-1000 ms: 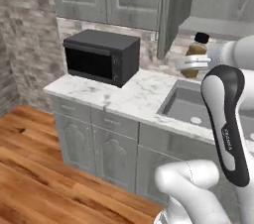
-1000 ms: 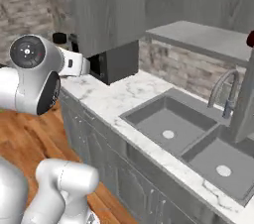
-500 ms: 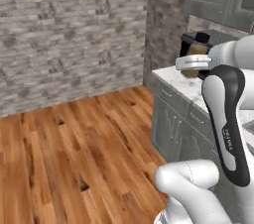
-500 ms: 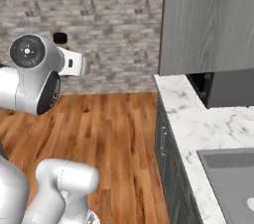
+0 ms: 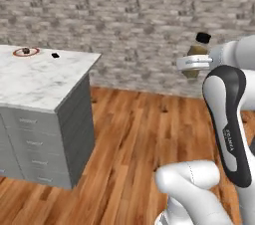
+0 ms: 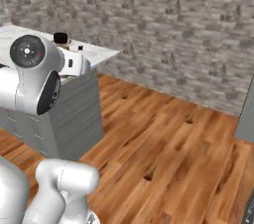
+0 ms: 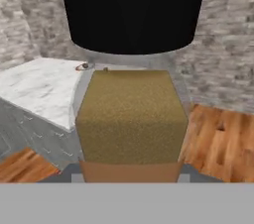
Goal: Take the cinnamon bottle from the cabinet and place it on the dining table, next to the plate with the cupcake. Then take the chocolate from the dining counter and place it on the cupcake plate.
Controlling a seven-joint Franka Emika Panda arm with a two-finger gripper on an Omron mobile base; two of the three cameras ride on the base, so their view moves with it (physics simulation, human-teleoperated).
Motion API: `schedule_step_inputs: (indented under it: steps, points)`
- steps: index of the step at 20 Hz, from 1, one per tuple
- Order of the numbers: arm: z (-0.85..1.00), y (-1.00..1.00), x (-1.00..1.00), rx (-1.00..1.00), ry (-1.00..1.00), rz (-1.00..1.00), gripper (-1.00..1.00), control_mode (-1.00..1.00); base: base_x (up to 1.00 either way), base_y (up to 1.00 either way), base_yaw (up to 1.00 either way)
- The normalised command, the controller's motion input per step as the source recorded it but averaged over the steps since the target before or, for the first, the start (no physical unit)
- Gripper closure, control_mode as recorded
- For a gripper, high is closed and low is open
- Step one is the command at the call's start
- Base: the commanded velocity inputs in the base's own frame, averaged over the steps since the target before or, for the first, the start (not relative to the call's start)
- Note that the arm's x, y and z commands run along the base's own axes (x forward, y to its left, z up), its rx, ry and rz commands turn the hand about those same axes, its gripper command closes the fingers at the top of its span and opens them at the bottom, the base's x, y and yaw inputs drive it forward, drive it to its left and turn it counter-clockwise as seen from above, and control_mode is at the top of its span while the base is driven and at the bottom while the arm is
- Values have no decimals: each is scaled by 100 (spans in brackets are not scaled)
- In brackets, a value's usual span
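Amber cinnamon bottle (image 5: 194, 58) stands upright, pinched in the tool (image 5: 191, 62).

Kitchen, marble counter (image 5: 35, 82), stone wall (image 5: 134, 15)

Stone wall (image 5: 124, 20) behind wooden floor (image 5: 134, 144)

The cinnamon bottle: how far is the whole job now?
Done: the cinnamon bottle is out of the cabinet, held in the fingers. In hand: carrying it toward the dining table. Left: set it beside the plate, then put the chocolate on it.
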Motion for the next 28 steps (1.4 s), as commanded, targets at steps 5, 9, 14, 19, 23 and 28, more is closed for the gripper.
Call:
schedule_step_inputs:
  steps: [5,9,14,19,23,28]
  points:
    - [0,0,0,0,0,0,100,100,3,0,99]
    - [0,0,0,0,0,0,100,100,47,-34,49]
    - [0,0,0,0,0,0,100,100,67,-40,28]
    - [0,0,0,0,0,0,100,100,68,-38,27]
    - [0,0,0,0,0,0,100,100,68,-39,25]
    - [0,0,0,0,0,0,100,100,70,-41,18]
